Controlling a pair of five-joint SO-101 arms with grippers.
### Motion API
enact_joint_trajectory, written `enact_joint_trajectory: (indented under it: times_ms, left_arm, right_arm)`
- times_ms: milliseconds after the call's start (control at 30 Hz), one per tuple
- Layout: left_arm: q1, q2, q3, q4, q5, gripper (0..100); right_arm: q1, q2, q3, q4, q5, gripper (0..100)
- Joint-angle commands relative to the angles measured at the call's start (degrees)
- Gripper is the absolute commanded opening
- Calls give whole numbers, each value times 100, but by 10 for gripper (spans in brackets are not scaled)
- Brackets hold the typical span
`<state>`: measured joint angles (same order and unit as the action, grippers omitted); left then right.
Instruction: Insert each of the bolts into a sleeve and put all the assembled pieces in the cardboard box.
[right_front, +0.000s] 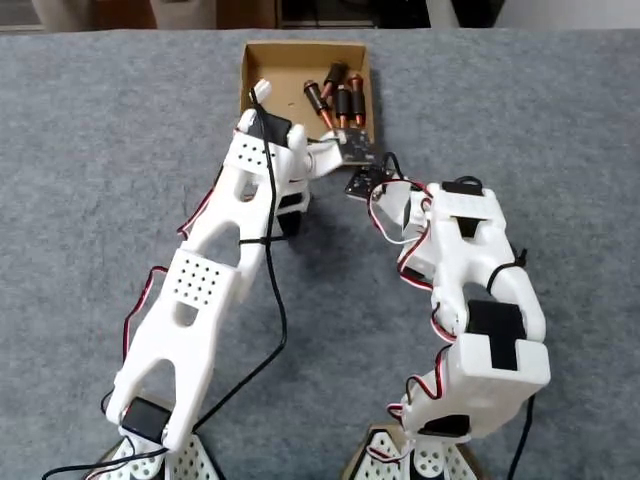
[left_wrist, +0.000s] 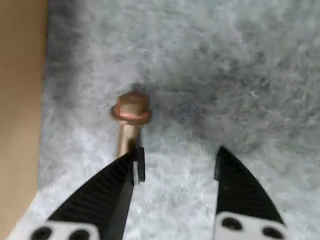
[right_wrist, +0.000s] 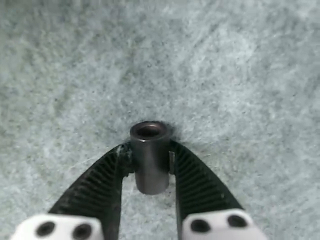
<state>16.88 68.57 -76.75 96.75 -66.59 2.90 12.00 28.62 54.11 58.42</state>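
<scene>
Arms first, high view: left arm (right_front: 215, 290) runs from 7 o'clock up to the box's 6 o'clock edge. Right arm (right_front: 480, 300) rises from 6 o'clock and bends in toward the box's 5 o'clock corner.

Table (right_front: 100, 150): grey cloth cover.

Box (right_front: 285, 75): at 12 o'clock on the table, open top. Its wall is also at the edge of the left wrist view.

Assembled pieces (right_front: 340, 100): several, copper and black, lying in the 3 o'clock half of the box.

Left gripper (left_wrist: 178, 155): jaws wide apart, nothing between them.

Right gripper (right_wrist: 149, 150): jaws clamped on the sleeve from both sides.

Bolt (left_wrist: 131, 112): copper, near the box wall, shank touching one finger's tip, outside the jaw gap. It rests on the cloth.

Sleeve (right_wrist: 150, 170): black, bore facing the wrist camera, over cloth.
</scene>
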Motion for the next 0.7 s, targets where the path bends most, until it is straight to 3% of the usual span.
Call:
enact_joint_trajectory:
  times_ms: [0, 200, 500, 667]
  left_arm:
    - [-123, 40, -264, -475, -114, 257]
    - [-97, 198, -220, -1222, -123, 257]
    - [-44, 514, -246, -1275, -484, 256]
    - [-44, 725, -264, -1257, -826, 133]
  right_arm:
    - [75, 4, 31, -211, -79, 48]
    - [75, 4, 22, -220, -79, 48]
    - [75, 4, 13, -220, -79, 48]
    - [84, 4, 13, -273, -88, 48]
